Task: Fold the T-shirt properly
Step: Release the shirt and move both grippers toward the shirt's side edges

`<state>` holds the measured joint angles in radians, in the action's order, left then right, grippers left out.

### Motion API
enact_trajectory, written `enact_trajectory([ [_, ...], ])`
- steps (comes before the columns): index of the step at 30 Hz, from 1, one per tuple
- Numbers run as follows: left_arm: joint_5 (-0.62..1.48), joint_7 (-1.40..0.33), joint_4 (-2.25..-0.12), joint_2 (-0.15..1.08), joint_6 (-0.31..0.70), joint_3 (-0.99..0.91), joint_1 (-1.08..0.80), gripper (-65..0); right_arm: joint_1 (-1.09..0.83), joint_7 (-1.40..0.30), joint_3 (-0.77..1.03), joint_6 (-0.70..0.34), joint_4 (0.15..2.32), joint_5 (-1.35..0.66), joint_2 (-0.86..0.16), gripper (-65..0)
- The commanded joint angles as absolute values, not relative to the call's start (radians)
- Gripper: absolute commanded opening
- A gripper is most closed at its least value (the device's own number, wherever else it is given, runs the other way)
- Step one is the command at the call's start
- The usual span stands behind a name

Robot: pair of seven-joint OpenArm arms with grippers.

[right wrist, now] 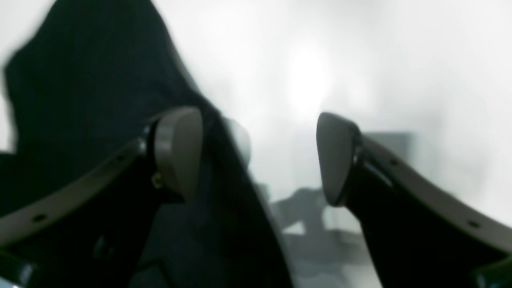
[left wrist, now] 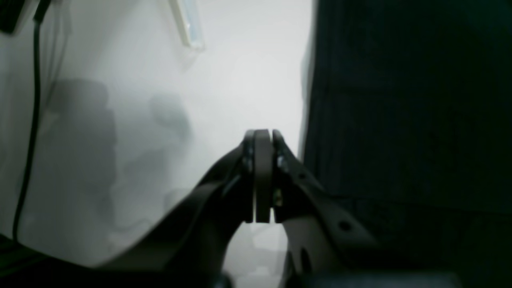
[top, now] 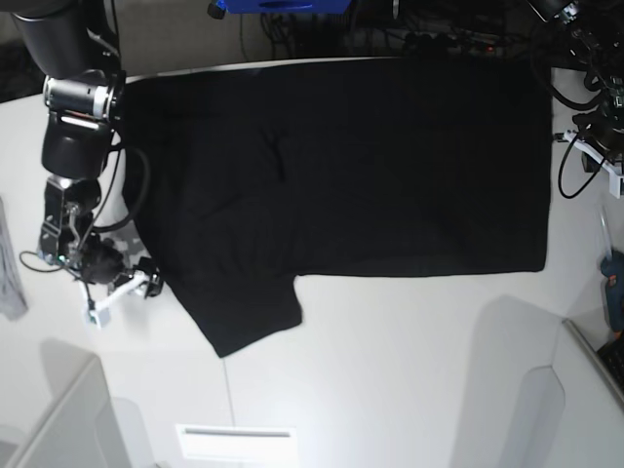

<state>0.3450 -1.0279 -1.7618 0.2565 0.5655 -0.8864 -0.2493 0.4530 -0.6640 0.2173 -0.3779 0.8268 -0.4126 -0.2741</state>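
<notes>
Table [top: 390,370] lies bare and white from 4 to 8 o'clock of the one black shirt [top: 390,166], whose far hem runs along the table's back edge. One sleeve [top: 244,312] juts toward 7 o'clock. Two grippers: the right [top: 146,285], jaws spread and released, sits just beside that sleeve's edge; the left [left wrist: 262,176], clenched on nothing, hangs beside the shirt's side edge. Base view cuts off the left arm; wrist views are blurred.

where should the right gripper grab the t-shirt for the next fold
Probably the sleeve sticking out toward the front edge of the T-shirt. The open right gripper sits just beside it; come in low from that side and pinch the edge at its base, by the shoulder.
</notes>
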Motion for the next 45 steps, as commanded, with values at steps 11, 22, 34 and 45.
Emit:
enact_trajectory([
  [11,0.351,-1.01,-1.735,0.278,0.565,-0.888,-0.245,-65.0,0.463,-0.679,0.186,-0.542,0.817,-0.364,-0.272,-23.3],
  [22,0.351,-1.009,-1.735,0.278,0.564,-0.888,-0.243,-65.0,0.429,-0.625,0.117,-0.536,0.814,-0.366,-0.245,-23.4],
  [34,0.349,-1.01,-1.702,0.28,0.564,-0.888,-0.196,-63.4,0.401,-0.581,0.117,-0.536,0.814,-0.366,-0.243,-65.0],
  [45,0.174,-1.009,-1.504,0.308,0.562,-0.774,0.082,-12.7,0.401,-0.585,0.116,-0.499,0.814,-0.366,-0.245,-65.0],
])
